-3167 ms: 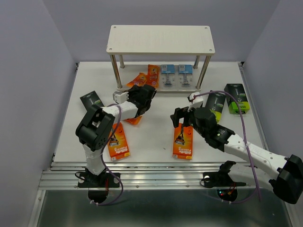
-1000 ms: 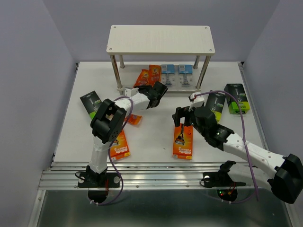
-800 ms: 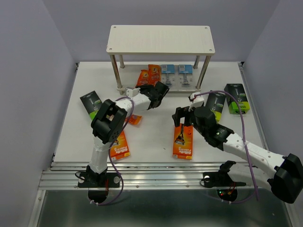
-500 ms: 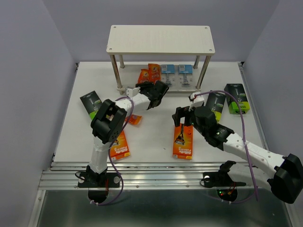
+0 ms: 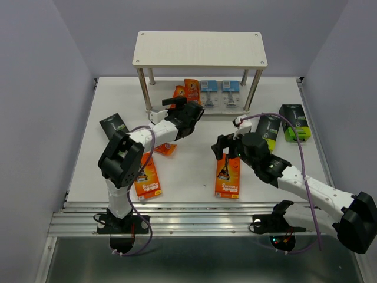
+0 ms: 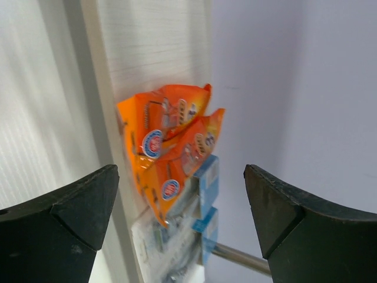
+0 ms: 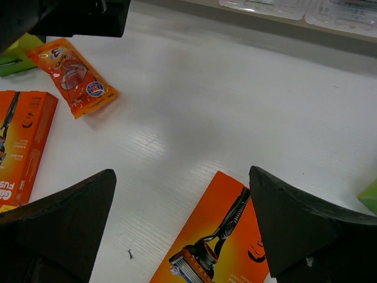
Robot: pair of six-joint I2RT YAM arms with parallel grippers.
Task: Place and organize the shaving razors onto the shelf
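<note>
Two orange foil packets (image 5: pixel 189 89) sit on the left half of the lower board of the shelf (image 5: pixel 200 49), with their edges overlapping. Just right of them on the same board are two blue blister packs (image 5: pixel 208 94), side by side. Whether the packets lie flat or lean cannot be told from either view. Obs. on the left tool (image 5: pixel 191 111): jaws spread wide with nothing between them, held just in front of the lower board and pointed at the packets. In the left wrist view both packets appear between the dark fingers (image 6: pixel 70 218), with no contact. Obs. on the right tool (image 5: pixel 224 146): jaws also apart and empty, poised over the desk (image 5: pixel 194 159) above the far end of a flat orange box (image 5: pixel 228 177). The right wrist view shows that box (image 7: pixel 218 247) lying below the tool, apart from both fingers. Other packs on the desk: a second flat orange box (image 5: pixel 146 177) beside the left arm; a loose foil packet (image 5: pixel 166 149) just beyond that box, near the left forearm; one black-and-lime box (image 5: pixel 113 125) at the left side; and a black-and-lime pair (image 5: pixel 270 131) on the right side, close together and not far from the shelf.
</note>
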